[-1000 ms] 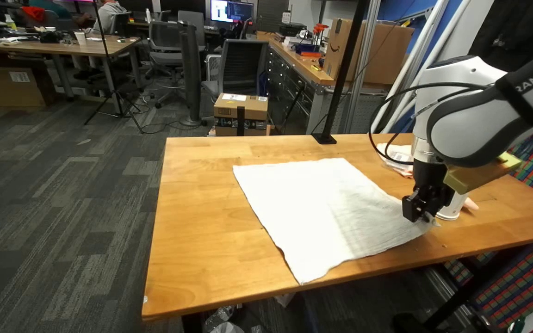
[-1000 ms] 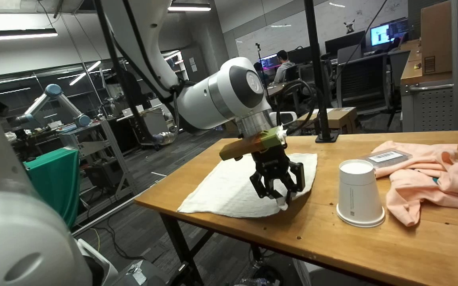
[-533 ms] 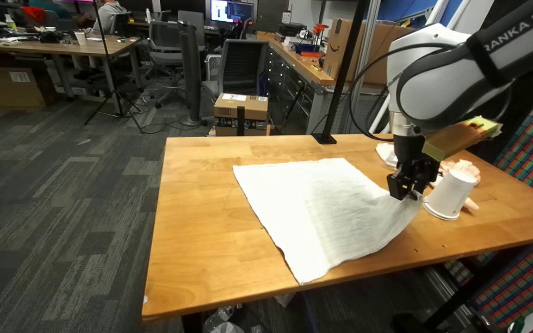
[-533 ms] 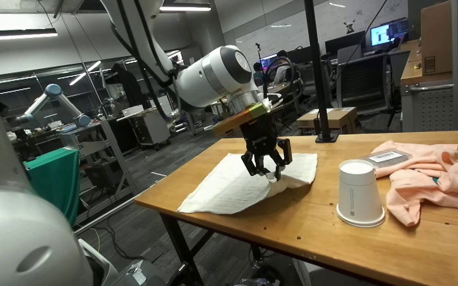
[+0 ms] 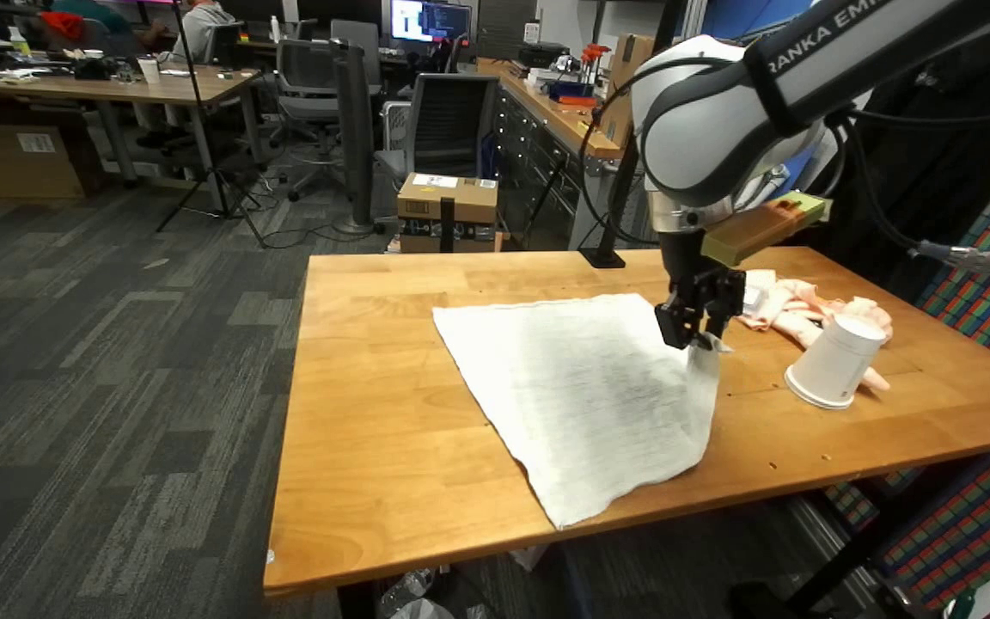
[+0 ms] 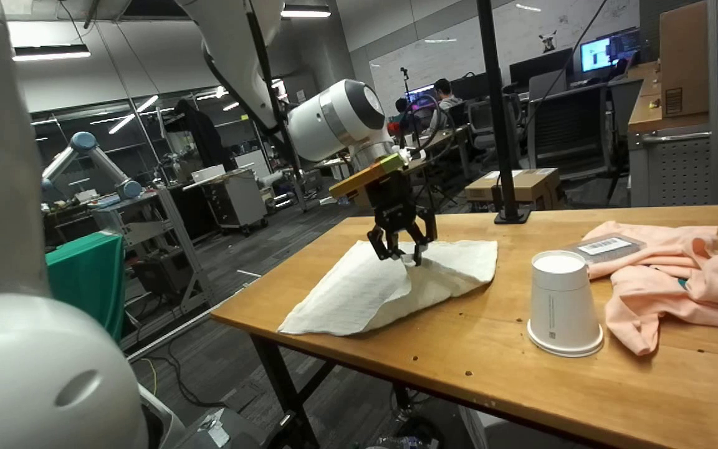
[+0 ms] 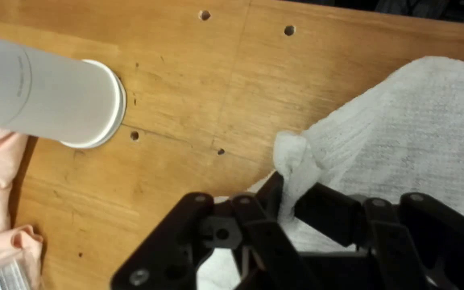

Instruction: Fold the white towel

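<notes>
Lettering (image 5: 828, 36) "RANKA EMI" is seen on the arm (image 5: 740, 129), a barcode label (image 6: 603, 246) near the cup (image 6: 563, 305). The white towel (image 5: 589, 404) is spread on the surface (image 5: 375, 430), one corner pinched by the claw (image 7: 292, 201), another near the edge (image 5: 495, 548), with open room between towel and cup.

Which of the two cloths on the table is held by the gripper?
The white towel: the gripper pinches its raised edge; the peach cloth lies crumpled beside the cup.
</notes>
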{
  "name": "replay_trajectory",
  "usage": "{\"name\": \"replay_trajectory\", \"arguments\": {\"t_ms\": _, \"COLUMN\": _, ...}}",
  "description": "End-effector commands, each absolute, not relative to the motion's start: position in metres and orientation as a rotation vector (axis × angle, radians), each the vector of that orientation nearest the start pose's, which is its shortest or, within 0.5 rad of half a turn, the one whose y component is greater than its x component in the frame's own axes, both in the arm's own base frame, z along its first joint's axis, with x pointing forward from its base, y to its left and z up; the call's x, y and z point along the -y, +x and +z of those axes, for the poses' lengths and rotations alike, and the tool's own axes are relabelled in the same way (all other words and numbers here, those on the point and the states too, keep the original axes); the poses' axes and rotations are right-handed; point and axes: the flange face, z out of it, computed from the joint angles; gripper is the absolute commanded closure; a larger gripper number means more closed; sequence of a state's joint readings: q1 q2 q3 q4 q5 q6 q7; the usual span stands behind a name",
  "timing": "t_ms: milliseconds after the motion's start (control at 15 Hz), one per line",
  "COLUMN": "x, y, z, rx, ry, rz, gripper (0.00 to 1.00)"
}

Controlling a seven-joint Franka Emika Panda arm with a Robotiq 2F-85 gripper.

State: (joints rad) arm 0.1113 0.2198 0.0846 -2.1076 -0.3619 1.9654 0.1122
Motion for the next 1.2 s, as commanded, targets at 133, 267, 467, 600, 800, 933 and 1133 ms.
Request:
{"name": "replay_trajectory", "arguments": {"t_ms": 133, "x": -0.171, "y": 0.558, "z": 0.325, "rx": 0.704, "ry": -3.427, "rz": 0.490, "gripper": 0.92}}
{"name": "replay_trajectory", "arguments": {"t_ms": 267, "x": -0.204, "y": 0.562, "z": 0.331, "rx": 0.799, "ry": -3.429, "rz": 0.474, "gripper": 0.92}}
{"name": "replay_trajectory", "arguments": {"t_ms": 467, "x": -0.244, "y": 0.565, "z": 0.333, "rx": 0.927, "ry": -3.419, "rz": 0.459, "gripper": 0.92}}
{"name": "replay_trajectory", "arguments": {"t_ms": 600, "x": -0.265, "y": 0.567, "z": 0.330, "rx": 0.995, "ry": -3.404, "rz": 0.459, "gripper": 0.92}}
{"name": "replay_trajectory", "arguments": {"t_ms": 800, "x": -0.290, "y": 0.571, "z": 0.326, "rx": 1.067, "ry": -3.391, "rz": 0.463, "gripper": 0.92}}
{"name": "replay_trajectory", "arguments": {"t_ms": 933, "x": -0.306, "y": 0.575, "z": 0.326, "rx": 1.108, "ry": -3.381, "rz": 0.469, "gripper": 0.92}}
{"name": "replay_trajectory", "arguments": {"t_ms": 1133, "x": -0.326, "y": 0.586, "z": 0.332, "rx": 1.154, "ry": -3.376, "rz": 0.443, "gripper": 0.92}}
